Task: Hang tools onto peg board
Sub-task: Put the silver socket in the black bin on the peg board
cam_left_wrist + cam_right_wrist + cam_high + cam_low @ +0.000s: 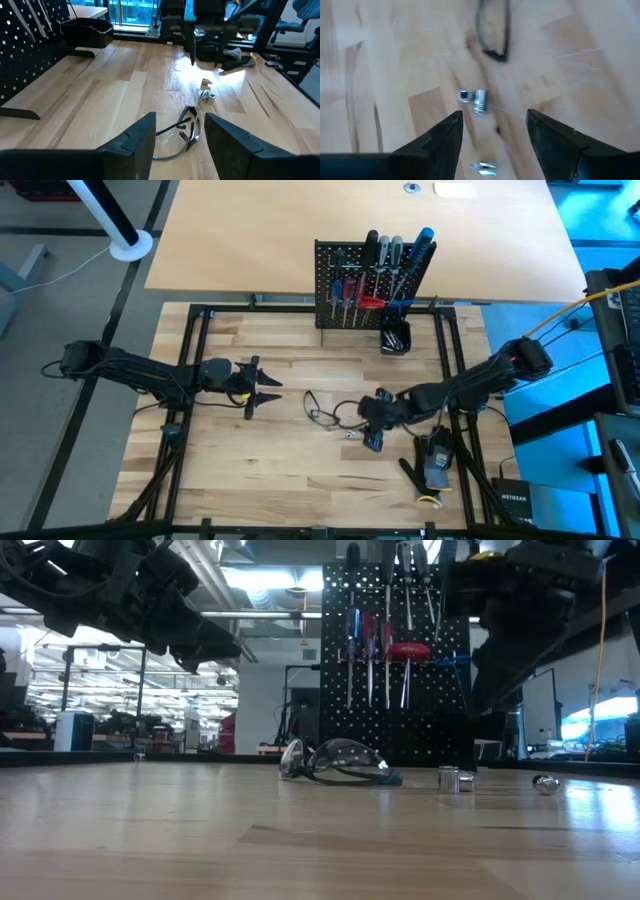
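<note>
The black peg board (372, 285) stands upright at the table's far edge. Several tools hang on its front, handles up and shafts down, among them a blue-handled screwdriver (355, 625) and a red-handled one (408, 650). My left gripper (268, 385) stands open above the table's left part, level, pointing toward the right. My right gripper (373, 438) hangs open over the table's middle, slanting down, with a small metal piece (475, 100) on the wood beyond its fingers. Nothing sits between the fingers of either gripper (180, 125) (492, 122).
Clear safety glasses (325, 410) lie between the two grippers. Small metal pieces (455, 778) lie beside them. A small black cup (395, 338) stands in front of the board's right end. Black gloves and a dark object (432, 465) lie near right. Bare wood spreads near left.
</note>
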